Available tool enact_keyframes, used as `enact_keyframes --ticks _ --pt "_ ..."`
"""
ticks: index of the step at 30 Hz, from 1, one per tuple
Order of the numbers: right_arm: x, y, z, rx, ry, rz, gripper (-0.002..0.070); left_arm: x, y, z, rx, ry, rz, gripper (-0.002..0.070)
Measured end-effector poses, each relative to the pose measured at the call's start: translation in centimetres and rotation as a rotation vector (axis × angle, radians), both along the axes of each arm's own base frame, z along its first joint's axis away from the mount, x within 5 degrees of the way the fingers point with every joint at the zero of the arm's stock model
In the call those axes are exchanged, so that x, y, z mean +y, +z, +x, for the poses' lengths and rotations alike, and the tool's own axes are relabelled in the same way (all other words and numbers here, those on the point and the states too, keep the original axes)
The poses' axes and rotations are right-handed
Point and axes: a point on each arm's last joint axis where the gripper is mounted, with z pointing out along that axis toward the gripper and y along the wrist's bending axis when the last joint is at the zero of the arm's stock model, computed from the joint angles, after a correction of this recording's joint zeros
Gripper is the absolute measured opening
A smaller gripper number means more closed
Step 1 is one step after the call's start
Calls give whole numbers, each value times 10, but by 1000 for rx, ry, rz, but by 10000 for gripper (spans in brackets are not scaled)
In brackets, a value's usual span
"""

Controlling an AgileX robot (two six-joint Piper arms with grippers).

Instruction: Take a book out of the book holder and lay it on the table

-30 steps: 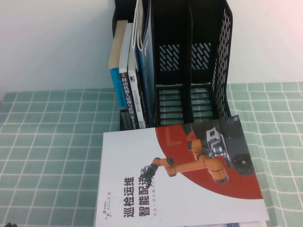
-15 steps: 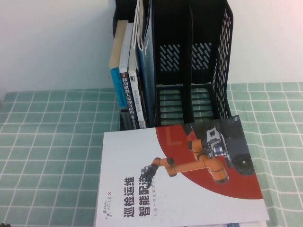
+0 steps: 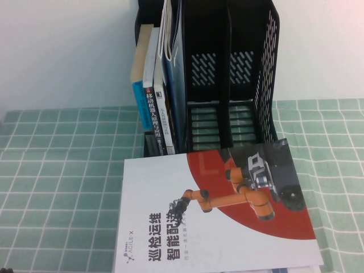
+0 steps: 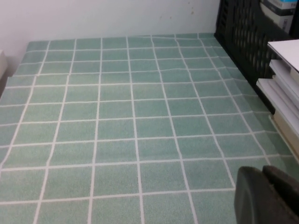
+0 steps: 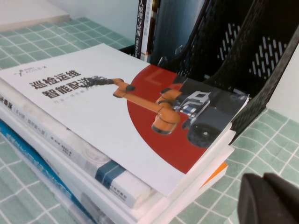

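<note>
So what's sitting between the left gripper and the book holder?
In the left wrist view, only bare green table lies between the left gripper and the book holder. The right gripper sits beside the book on its stack.

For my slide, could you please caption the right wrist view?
The book lies atop a stack before the book holder; right gripper beside it, left gripper over the table.

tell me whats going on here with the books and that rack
Nothing is being handled right now. The book lies flat, cover up, on top of a stack of other books on the table, just in front of the book holder. More books stand in the holder's left slots; its right slots are empty. The left gripper is over bare cloth left of the stack, and the right gripper is beside the stack's right corner, neither touching anything.
</note>
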Motion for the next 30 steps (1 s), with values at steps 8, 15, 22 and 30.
enact_keyframes --ticks 8,15,22,30 --pt "0 0 0 0 0 0 -2 0 0 0 1 0 -14 -3" --pt "0 0 0 0 0 0 -2 0 0 0 3 0 -13 -3" --pt "-1 -1 2 -14 -26 -17 -2 0 0 0 3 0 -14 -3" --pt "-5 -15 15 -81 -307 -13 -2 0 0 0 5 3 -25 -3"
